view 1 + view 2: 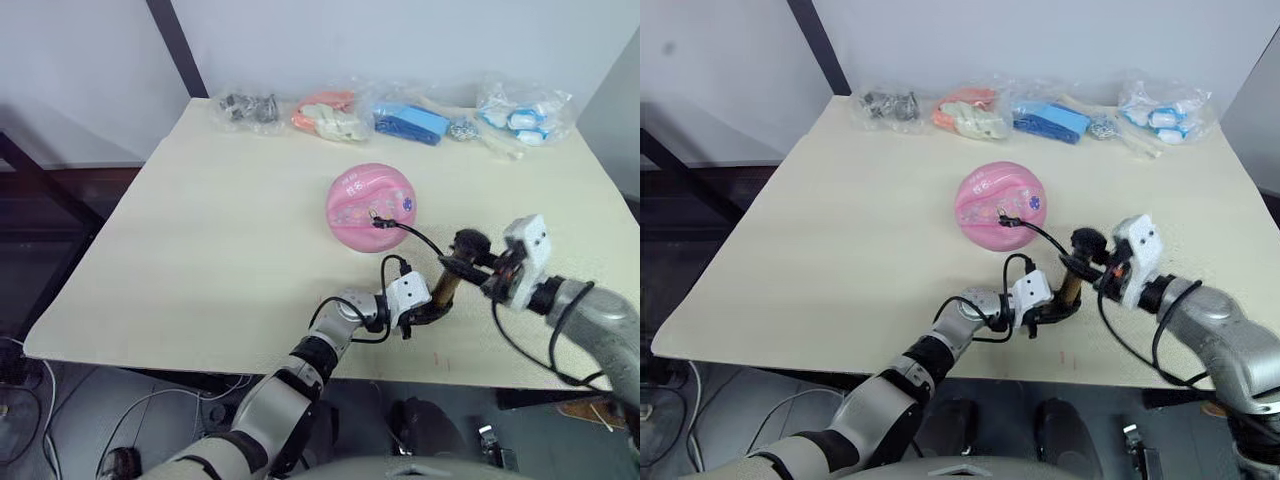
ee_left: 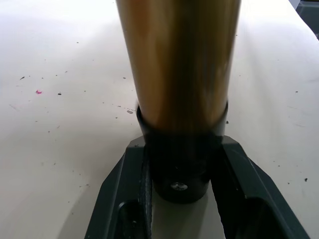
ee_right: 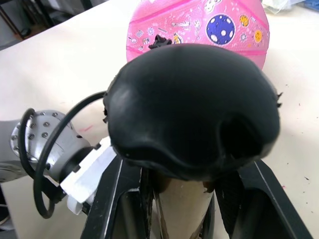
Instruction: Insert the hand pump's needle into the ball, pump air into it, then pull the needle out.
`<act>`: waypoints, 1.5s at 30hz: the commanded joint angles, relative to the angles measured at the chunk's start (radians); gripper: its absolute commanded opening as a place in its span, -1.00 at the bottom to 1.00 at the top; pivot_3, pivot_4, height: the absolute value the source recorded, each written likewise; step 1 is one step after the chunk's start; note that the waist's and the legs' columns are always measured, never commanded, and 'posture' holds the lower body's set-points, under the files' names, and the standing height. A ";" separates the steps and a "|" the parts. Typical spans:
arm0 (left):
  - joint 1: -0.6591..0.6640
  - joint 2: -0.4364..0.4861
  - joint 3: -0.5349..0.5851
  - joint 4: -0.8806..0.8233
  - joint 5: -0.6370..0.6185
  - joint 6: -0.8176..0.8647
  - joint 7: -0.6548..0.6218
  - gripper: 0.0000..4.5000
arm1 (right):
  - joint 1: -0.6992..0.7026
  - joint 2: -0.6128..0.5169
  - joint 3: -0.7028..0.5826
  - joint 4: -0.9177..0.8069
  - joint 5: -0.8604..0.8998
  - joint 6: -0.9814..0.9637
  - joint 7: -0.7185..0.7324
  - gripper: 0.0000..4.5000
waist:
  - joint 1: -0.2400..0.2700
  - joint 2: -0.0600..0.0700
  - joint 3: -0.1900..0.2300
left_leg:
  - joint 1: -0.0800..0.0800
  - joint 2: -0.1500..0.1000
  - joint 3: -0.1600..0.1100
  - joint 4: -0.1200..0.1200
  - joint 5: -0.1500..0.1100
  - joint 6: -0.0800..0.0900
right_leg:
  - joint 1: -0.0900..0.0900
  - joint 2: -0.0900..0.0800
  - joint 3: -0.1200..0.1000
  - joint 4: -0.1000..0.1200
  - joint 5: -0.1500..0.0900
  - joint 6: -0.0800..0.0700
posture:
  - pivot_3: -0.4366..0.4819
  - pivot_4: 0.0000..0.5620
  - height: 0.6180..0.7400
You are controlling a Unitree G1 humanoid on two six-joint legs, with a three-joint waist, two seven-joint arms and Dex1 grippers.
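From the head camera I see my left gripper reaching in low, clamped on the bottom end of the hand pump, which stands tilted on the table. My right gripper comes in from the side and holds the T-handle. Beyond both, the ball has the needle in it.

Left wrist: my fingers pinch the pump's black base.

Right wrist: my fingers grip just under the handle, with the ball past it.

The ball sits on the bench, near its middle. Behind it, a row of bags lies along the far edge. In front of the ball and to its right stands the pump, between the left end effector at its base and the right end effector at its handle. The hose runs from the pump to the ball.
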 commanded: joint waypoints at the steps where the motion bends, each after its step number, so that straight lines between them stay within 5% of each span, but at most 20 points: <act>1: 0.025 0.012 -0.022 0.056 0.030 0.018 0.001 -0.50 | -0.090 -0.078 -0.173 -0.095 0.174 0.064 -0.042 -0.53 | 0.000 -0.001 0.002 | -0.001 0.000 0.000 0.000 0.000 0.000 | 0.000 0.000 0.000 0.000 0.000 0.000 | -0.05 -0.47 1.00; 8: 0.027 0.015 -0.024 0.058 0.030 0.013 -0.002 -0.50 | -0.196 -0.209 -0.308 -0.090 0.421 0.141 -0.139 -0.53 | 0.000 -0.003 0.004 | -0.001 0.000 0.000 0.000 0.000 0.000 | 0.000 0.000 0.000 0.000 0.000 0.000 | -0.05 -0.47 1.00; 13: 0.030 0.015 -0.026 0.054 0.029 0.012 -0.007 -0.50 | -0.175 -0.198 -0.263 -0.095 0.428 0.125 -0.179 -0.53 | 0.000 -0.003 0.005 | -0.003 0.000 0.000 0.000 0.000 0.000 | -0.002 0.000 0.000 0.000 0.001 -0.002 | -0.05 -0.47 1.00; 25: 0.040 0.028 -0.027 0.024 0.025 0.022 -0.010 -0.50 | 0.058 0.030 0.174 0.025 -0.073 -0.106 -0.079 -0.53 | -0.009 -0.011 -0.004 | 0.005 0.004 0.000 0.000 0.000 0.000 | 0.003 0.004 0.000 0.001 -0.001 0.001 | -0.05 -0.47 1.00; 33: 0.043 0.036 -0.023 0.010 0.022 0.033 -0.006 -0.50 | 0.193 0.170 0.386 0.318 -0.362 -0.321 0.027 -0.53 | -0.027 -0.019 -0.022 | 0.007 0.004 0.000 -0.001 0.000 0.000 | 0.005 0.005 0.000 0.001 -0.001 0.000 | -0.05 -0.47 1.00; 45: 0.039 0.029 -0.022 0.021 0.026 0.034 -0.003 -0.50 | 0.067 0.105 0.122 0.085 -0.215 -0.204 0.038 -0.53 | -0.022 -0.008 -0.013 | 0.017 0.004 -0.001 -0.004 0.000 0.000 | 0.015 0.003 -0.001 -0.001 -0.004 -0.003 | -0.05 -0.47 1.00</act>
